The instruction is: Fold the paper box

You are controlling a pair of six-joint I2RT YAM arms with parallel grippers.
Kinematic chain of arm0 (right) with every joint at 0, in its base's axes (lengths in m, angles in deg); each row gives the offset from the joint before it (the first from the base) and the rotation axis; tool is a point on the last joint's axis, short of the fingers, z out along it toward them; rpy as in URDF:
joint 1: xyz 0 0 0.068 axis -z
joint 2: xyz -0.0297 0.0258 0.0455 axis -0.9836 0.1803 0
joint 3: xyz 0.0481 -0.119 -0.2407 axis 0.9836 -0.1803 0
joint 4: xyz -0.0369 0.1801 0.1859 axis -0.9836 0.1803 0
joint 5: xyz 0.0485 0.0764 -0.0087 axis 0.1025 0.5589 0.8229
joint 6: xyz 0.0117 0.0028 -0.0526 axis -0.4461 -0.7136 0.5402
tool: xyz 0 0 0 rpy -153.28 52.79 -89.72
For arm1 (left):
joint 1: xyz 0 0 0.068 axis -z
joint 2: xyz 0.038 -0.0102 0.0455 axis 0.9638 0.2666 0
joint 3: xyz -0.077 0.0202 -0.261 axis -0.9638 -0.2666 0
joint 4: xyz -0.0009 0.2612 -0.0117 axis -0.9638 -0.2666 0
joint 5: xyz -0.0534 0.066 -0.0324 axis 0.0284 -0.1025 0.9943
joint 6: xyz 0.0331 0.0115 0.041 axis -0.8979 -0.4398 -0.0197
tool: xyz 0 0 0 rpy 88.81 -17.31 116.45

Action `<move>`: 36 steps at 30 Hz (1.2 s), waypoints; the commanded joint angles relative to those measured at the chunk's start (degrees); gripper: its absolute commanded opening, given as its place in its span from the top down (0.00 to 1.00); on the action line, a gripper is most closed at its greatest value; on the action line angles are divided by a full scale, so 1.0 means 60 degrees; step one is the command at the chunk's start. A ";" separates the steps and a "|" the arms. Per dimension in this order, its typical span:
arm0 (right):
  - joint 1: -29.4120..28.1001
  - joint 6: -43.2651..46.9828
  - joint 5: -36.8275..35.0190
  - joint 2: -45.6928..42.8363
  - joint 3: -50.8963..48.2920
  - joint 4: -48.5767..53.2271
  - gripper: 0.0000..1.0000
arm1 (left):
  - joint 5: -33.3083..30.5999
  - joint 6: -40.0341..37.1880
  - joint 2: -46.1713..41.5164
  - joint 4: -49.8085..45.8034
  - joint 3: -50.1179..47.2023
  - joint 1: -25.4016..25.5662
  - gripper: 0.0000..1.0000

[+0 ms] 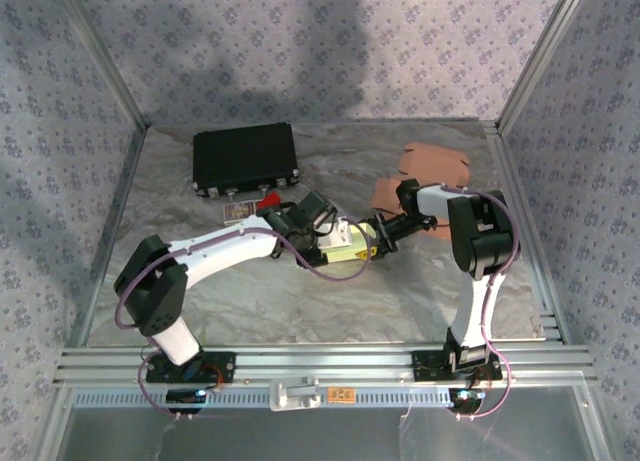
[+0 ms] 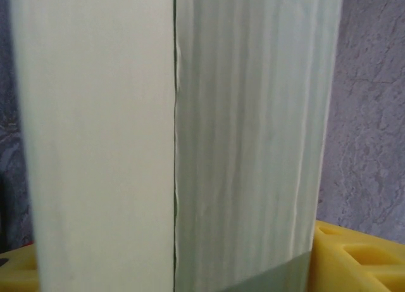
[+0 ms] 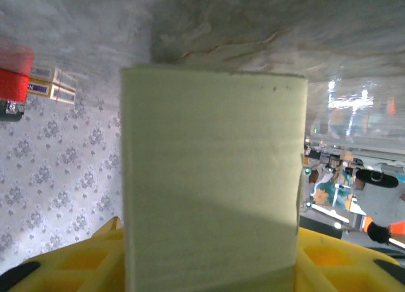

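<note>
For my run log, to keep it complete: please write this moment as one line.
task: fold box | paper box: between fingers of both arms | left gripper: grip unclear | right gripper: grip unclear

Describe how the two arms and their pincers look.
The left arm and right arm match: white tubular links, bulky black joint housings, black bases. A thin purple cable loops outside each. The left pincer fingers and right pincer fingers are yellow moulded plastic with recessed pockets.
</note>
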 commanded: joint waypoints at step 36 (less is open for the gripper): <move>-0.2569 -0.1352 -0.9333 -0.7258 -0.2876 -0.2702 0.53 | 0.0732 0.1372 0.0604 -0.0458 0.0958 -0.0137 0.35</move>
